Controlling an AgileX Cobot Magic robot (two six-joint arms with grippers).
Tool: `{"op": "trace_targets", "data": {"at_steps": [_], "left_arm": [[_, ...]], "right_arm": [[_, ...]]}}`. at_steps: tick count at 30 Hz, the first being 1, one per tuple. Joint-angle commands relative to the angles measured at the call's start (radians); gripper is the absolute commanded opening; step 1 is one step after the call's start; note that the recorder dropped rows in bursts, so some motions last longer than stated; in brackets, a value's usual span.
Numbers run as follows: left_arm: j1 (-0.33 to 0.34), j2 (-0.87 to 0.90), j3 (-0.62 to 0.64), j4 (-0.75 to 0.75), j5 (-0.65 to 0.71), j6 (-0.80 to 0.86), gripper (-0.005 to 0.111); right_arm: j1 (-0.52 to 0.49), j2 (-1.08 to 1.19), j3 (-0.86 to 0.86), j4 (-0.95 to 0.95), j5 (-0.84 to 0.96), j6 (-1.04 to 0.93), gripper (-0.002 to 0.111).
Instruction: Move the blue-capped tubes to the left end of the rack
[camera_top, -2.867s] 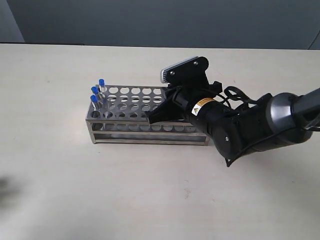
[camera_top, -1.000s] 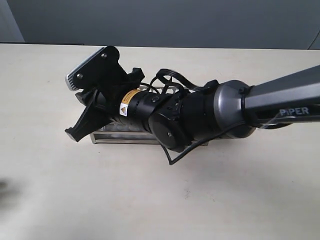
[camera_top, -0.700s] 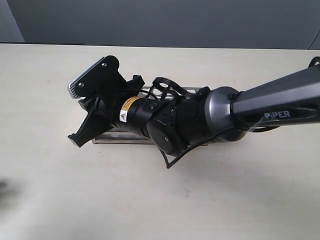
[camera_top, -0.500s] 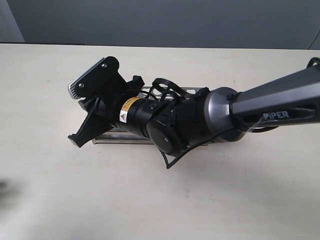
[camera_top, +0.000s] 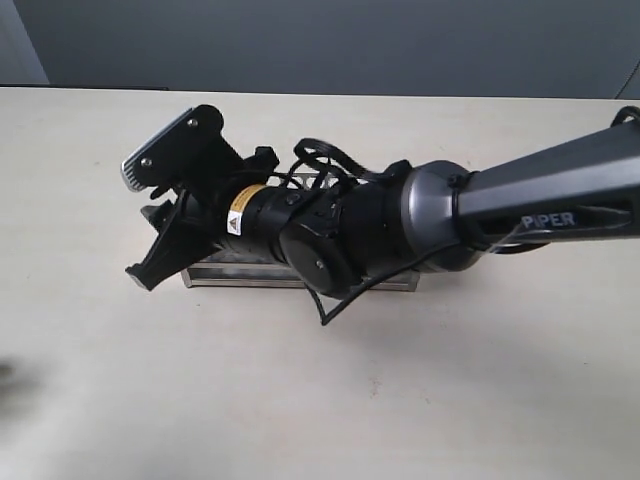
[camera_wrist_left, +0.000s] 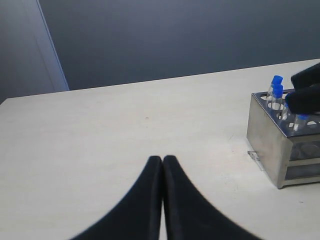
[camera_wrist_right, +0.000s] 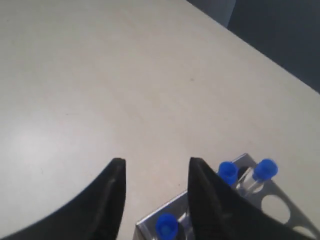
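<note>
Blue-capped tubes (camera_wrist_left: 276, 86) being kept upright in holes at left end of rack (camera_wrist_left: 267, 132); three caps being shown in right wrist view. Right gripper (camera_wrist_right: 156, 165), fingers apart, being carried slightly further left than half second ago, overhanging rack's left end. Left gripper (camera_wrist_left: 162, 160) being held with fingers pressed together, well apart from rack. Rack being supported by beige tabletop (camera_top: 300, 400); dark grey wall (camera_top: 350, 45) being seen behind.

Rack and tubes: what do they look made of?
The rack looks like brushed steel: grey metallic sheen with soft reflections. The blue-capped tubes look clear plastic or glass, I cannot tell which; their caps are matte blue, probably plastic.
</note>
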Motion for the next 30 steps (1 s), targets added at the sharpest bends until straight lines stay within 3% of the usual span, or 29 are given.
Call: {"op": "trace_targets", "data": {"at_steps": [1, 5, 6, 12, 17, 22, 30], "left_arm": [[-0.004, 0.003, -0.005, -0.005, -0.012, -0.001, 0.001], [-0.004, 0.003, -0.005, -0.005, -0.012, -0.001, 0.001], [-0.004, 0.003, -0.005, -0.005, -0.012, -0.001, 0.001], [-0.004, 0.003, -0.005, -0.005, -0.012, -0.001, 0.001], [-0.004, 0.003, -0.005, -0.005, -0.012, -0.001, 0.001], [-0.004, 0.003, -0.005, -0.005, -0.012, -0.001, 0.001], [-0.004, 0.003, -0.005, -0.005, -0.012, -0.001, 0.001]], "right_arm": [[-0.005, -0.128, -0.012, 0.119, 0.007, -0.108, 0.035], [-0.043, -0.286, -0.010, 0.277, 0.079, -0.318, 0.003], [-0.062, -0.332, -0.003, 0.330, 0.090, -0.378, 0.000], [-0.230, -0.619, 0.140, 0.606, 0.087, -0.576, 0.000], [-0.328, -0.885, 0.341, 0.635, 0.087, -0.581, 0.000], [-0.341, -1.060, 0.492, 0.686, 0.106, -0.581, 0.000], [-0.349, -1.185, 0.531, 0.672, 0.085, -0.621, 0.000]]}}
